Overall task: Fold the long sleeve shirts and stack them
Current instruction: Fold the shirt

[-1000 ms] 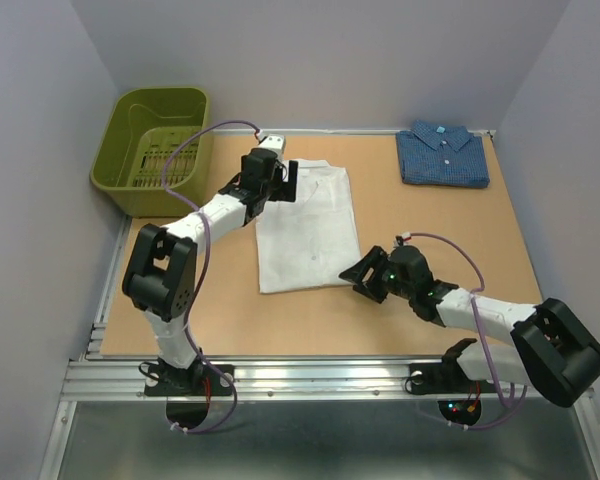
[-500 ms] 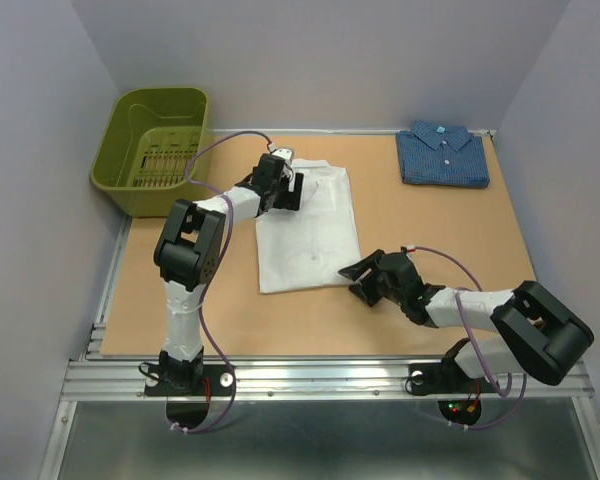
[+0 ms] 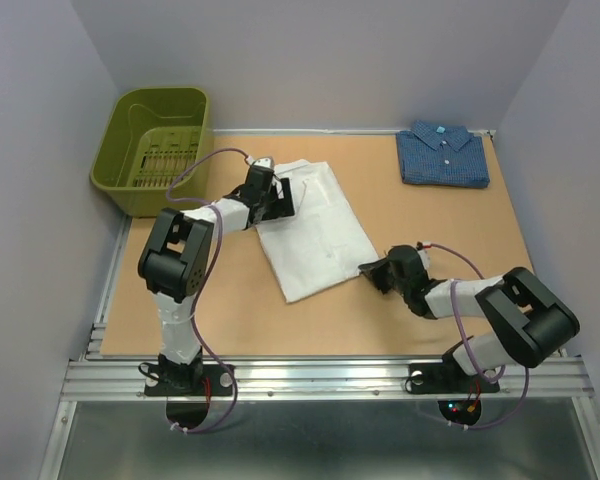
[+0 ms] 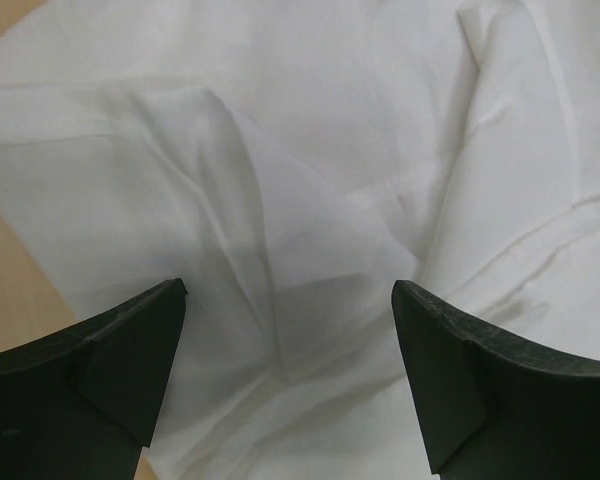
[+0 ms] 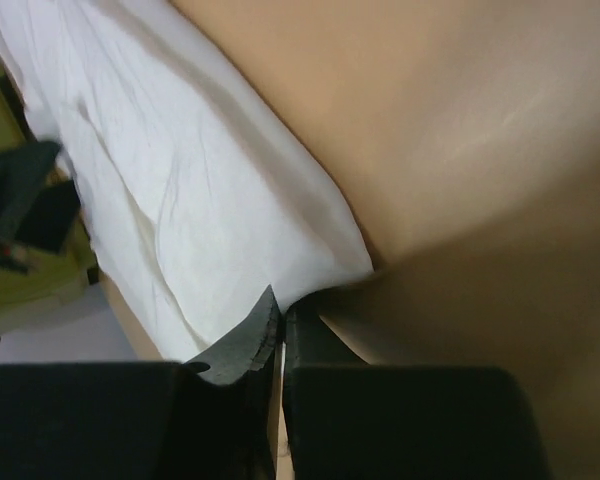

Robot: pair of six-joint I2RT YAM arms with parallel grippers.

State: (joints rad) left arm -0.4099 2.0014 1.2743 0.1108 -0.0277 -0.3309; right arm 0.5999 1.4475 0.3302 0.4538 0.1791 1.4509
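The white long sleeve shirt lies folded in a long slanted rectangle at the table's middle. My left gripper hovers open over its far, collar end; in the left wrist view the creased white cloth fills the space between the wide-apart fingers of the gripper. My right gripper is low at the shirt's near right corner. In the right wrist view the gripper is shut with the white hem corner pinched in it. The dark blue shirt lies folded at the far right corner.
An olive green basket stands at the far left, off the table's edge. Grey walls close in the back and both sides. Bare tan table lies between the two shirts.
My right gripper has closed on the white shirt's near right corner and drawn it to the right, so the shirt now lies slanted. The left gripper came down over the collar end.
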